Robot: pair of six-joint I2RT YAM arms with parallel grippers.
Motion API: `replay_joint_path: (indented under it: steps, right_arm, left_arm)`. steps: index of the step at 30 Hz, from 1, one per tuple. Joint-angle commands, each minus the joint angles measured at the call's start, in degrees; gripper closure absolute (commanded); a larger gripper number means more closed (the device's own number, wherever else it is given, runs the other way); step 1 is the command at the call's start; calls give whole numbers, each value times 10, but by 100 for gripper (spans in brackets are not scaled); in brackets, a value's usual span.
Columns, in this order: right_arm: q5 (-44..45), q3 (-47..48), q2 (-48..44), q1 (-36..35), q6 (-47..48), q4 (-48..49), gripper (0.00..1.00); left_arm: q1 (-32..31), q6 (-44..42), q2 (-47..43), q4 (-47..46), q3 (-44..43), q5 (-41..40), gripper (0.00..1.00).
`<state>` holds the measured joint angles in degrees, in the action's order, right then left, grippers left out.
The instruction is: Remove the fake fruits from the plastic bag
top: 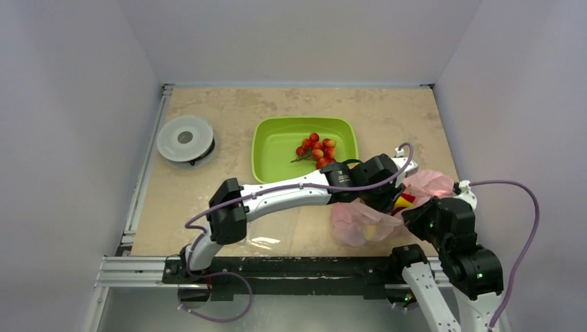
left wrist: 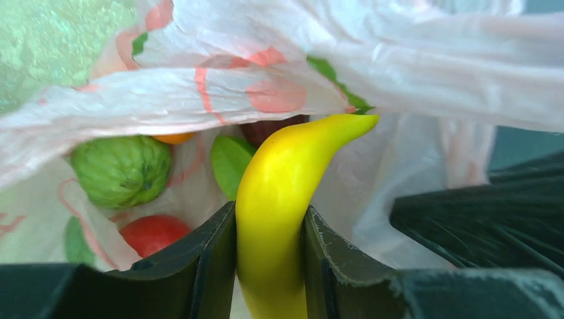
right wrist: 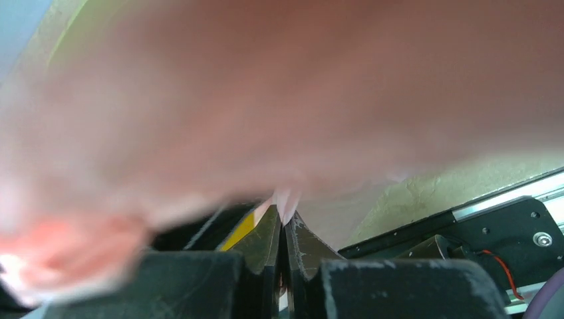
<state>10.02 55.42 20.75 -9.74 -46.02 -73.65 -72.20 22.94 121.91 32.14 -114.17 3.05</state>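
The pink plastic bag (top: pixel 360 220) lies at the front right of the table, between the two arms. My left gripper (left wrist: pixel 271 229) is inside the bag's mouth and is shut on the yellow banana (left wrist: pixel 282 199). Deeper in the bag (left wrist: pixel 425 73) lie a green fruit (left wrist: pixel 121 169), a green piece (left wrist: pixel 229 163), a red fruit (left wrist: pixel 153 232), part of an orange one (left wrist: pixel 174 138) and a dark maroon one (left wrist: pixel 269 127). My right gripper (right wrist: pixel 284 222) is shut on a fold of the bag (right wrist: pixel 266 100) and holds its edge up. In the top view the left gripper (top: pixel 385 200) is at the bag's mouth and the right gripper (top: pixel 414 216) just beside it.
A green tray (top: pixel 277 149) with a cluster of small red berries (top: pixel 315 148) stands behind the bag. A grey round spool (top: pixel 185 139) sits at the back left. The table's metal rail (top: pixel 138 266) runs along the near edge.
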Motion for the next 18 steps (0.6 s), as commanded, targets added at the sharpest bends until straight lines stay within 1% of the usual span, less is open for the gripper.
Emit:
replay_joint_path:
  steps: [1,7,11,13,15,18]
  right_arm:
    - [21,10,-13,0,5,21,100]
    - [34,15,-13,0,5,21,100]
    - [31,6,-10,0,26,47,100]
    - [-4,-6,-8,0,39,76,100]
    - [-55,-14,-3,0,58,116,100]
    - [-123,-28,6,0,63,166,100]
  left_arm:
    - [9,-18,-48,-15,8,21,90]
    - [18,-46,-68,-4,-3,-16,94]
    - [25,-78,-67,2,-39,-29,95]
    - [28,-92,-64,-13,-53,-29,96]
    - [29,-116,-64,-54,-50,-29,97]
    - [29,-150,-61,-120,-47,-50,100]
